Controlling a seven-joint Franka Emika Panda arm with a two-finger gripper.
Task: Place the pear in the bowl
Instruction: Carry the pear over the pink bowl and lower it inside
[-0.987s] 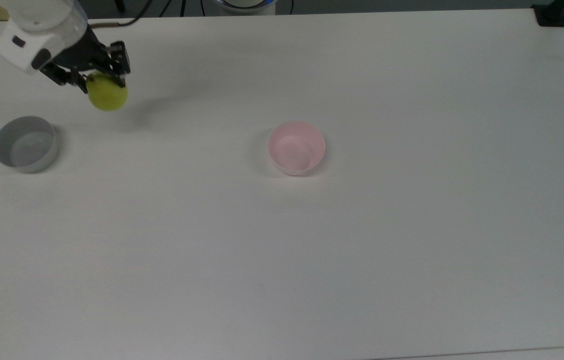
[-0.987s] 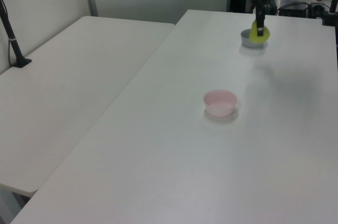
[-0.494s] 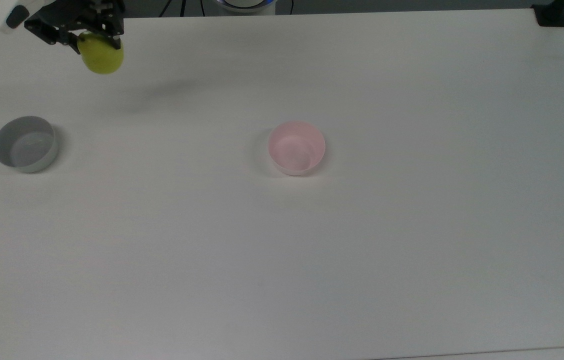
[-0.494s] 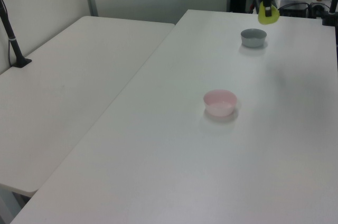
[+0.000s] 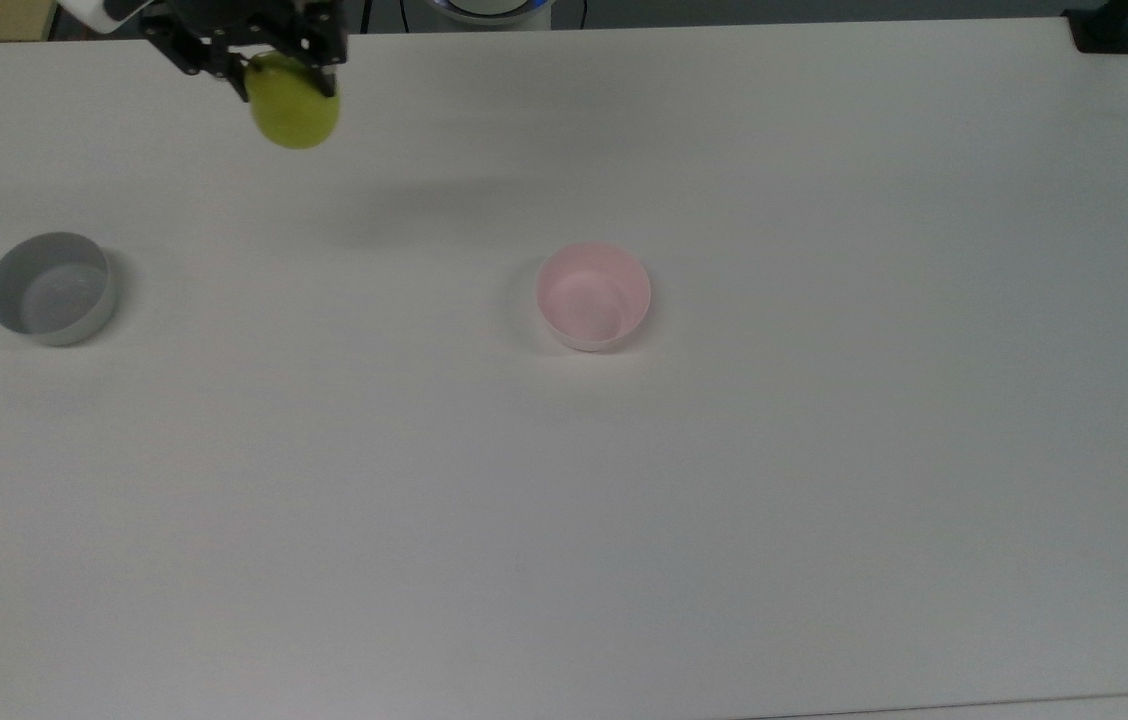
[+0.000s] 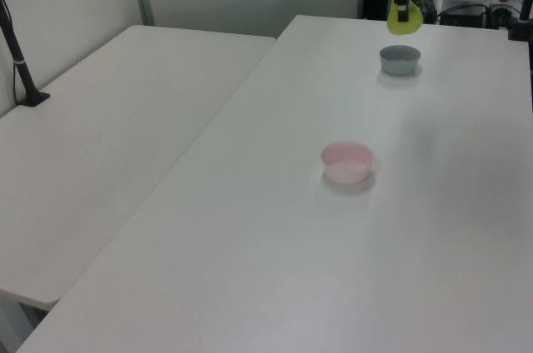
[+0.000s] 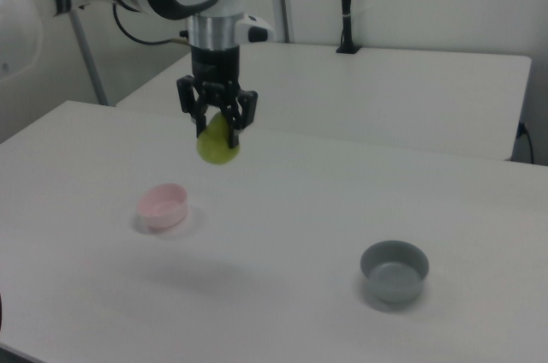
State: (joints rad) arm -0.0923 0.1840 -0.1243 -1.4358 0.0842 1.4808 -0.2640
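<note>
Pear (image 7: 218, 145): held clear above the white counter (image 5: 724, 500), clamped in the gripper (image 7: 217, 121) jaws. Pink bowl (image 5: 593, 296): set mid-counter, well apart. Grey bowl (image 5: 50, 288): set near the top view's left edge. A second white table (image 6: 108, 136) is placed alongside.

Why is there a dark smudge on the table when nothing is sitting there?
In the top view, the grey smudge between the pear and the pink bowl is a soft shadow cast by the lifted fruit and the hand. In the right view, the same faint shadow lies on the table below the pear.
</note>
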